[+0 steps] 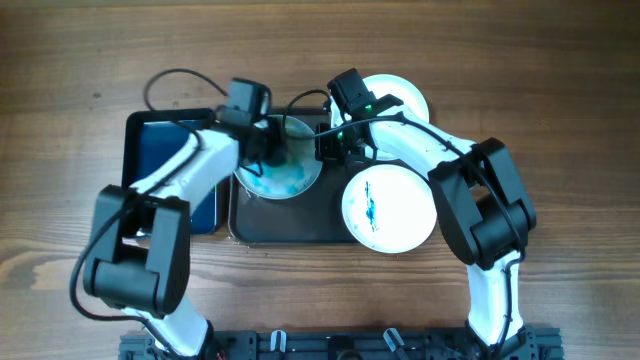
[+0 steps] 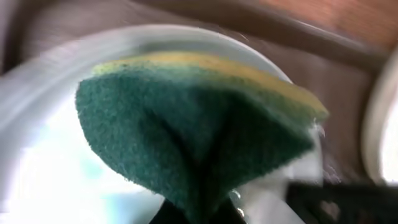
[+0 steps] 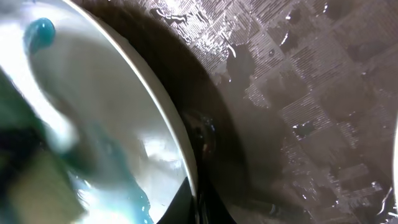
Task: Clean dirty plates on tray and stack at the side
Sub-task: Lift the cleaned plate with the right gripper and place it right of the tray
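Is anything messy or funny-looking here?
Yes. Blue goo is smeared over the left plate, and the tray under it is wet. A second plate with a blue streak sits partly off the tray's right side.

Plate [image 1: 285, 180] on tray [image 1: 300, 222] L; sponge [image 2: 199, 130] atop

3 round white plates are in view: 1 blue-smeared round white plate [image 1: 290, 180], 1 blue-streaked round white plate [image 1: 390, 208] and 1 unmarked round white plate [image 1: 405, 90]. The brown wooden tabletop [image 1: 560, 80] carries 2 trays: 1 dark rectangular tray [image 1: 300, 222] and 1 blue rectangular tray with a black rim [image 1: 165, 150]. There is 1 green-and-yellow scouring sponge [image 2: 199, 124]. The 2 white-and-black robot arms each end in 1 hand: the left hand [image 1: 268, 140] and the right hand [image 1: 332, 140].
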Controlling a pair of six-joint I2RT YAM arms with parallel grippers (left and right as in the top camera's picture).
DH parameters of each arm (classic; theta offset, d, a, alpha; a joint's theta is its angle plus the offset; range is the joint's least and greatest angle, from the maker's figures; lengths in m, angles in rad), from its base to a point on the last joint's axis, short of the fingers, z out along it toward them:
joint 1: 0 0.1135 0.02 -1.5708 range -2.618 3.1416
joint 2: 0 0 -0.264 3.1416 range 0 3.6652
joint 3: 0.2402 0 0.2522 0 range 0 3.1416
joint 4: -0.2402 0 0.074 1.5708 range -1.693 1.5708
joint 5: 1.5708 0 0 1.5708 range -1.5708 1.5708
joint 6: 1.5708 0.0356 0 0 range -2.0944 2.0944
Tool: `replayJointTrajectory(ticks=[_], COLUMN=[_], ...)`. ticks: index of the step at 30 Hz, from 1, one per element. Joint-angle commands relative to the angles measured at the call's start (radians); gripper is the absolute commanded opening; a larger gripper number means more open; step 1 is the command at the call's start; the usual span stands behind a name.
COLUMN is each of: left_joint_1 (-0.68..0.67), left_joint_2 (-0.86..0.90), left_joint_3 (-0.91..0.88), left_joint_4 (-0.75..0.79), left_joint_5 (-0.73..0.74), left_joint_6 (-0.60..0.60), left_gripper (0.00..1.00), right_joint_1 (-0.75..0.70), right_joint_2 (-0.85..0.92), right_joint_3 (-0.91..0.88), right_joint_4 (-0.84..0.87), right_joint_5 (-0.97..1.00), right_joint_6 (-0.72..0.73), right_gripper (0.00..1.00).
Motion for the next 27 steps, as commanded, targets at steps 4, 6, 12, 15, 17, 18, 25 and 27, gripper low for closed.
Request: replayJointTrajectory(ticks=[4, 6, 12, 15, 17, 18, 25, 27], left_joint_1=[0.130, 0.153, 0.185, 0.185, 0.185, 0.185, 0.185, 0.185], left_joint_2=[-0.016, -0.017, -0.018, -0.018, -0.018, -0.018, -0.018, -0.018], left_joint_3=[0.393, 0.468, 0.487, 0.486, 0.486, 0.486, 0.486, 0.486], left_joint_4=[-0.403, -0.510, -0.535, -0.541, -0.546, -0.552, -0.594, -0.594], left_joint_5=[-0.069, -0.069, -0.008, -0.008, -0.002, 0.005, 0.006, 0.006], left_joint_6=[-0.031, -0.024, -0.025, -0.045, -0.058, -0.058, -0.058, -0.058], left_gripper=[0.04, 0.04, 0.04, 0.04, 0.04, 0.04, 0.04, 0.04], right_joint_1=[0.010, 0.020, 0.084, 0.162, 0.212, 0.255, 0.463, 0.502], right_joint_2=[-0.005, -0.037, -0.216, -0.315, -0.347, -0.362, -0.370, -0.370], right_joint_3=[0.002, 0.026, 0.048, 0.048, 0.047, 0.047, 0.047, 0.047], right_joint_4=[-0.016, -0.063, -0.182, -0.256, -0.266, -0.264, -0.264, -0.264], right_joint_5=[0.014, 0.105, 0.556, 0.930, 1.084, 1.195, 1.707, 1.786], right_joint_6=[-0.021, -0.053, -0.140, -0.159, -0.203, -0.234, -0.249, -0.249], right_gripper=[0.04, 0.04, 0.04, 0.04, 0.04, 0.04, 0.04, 0.04])
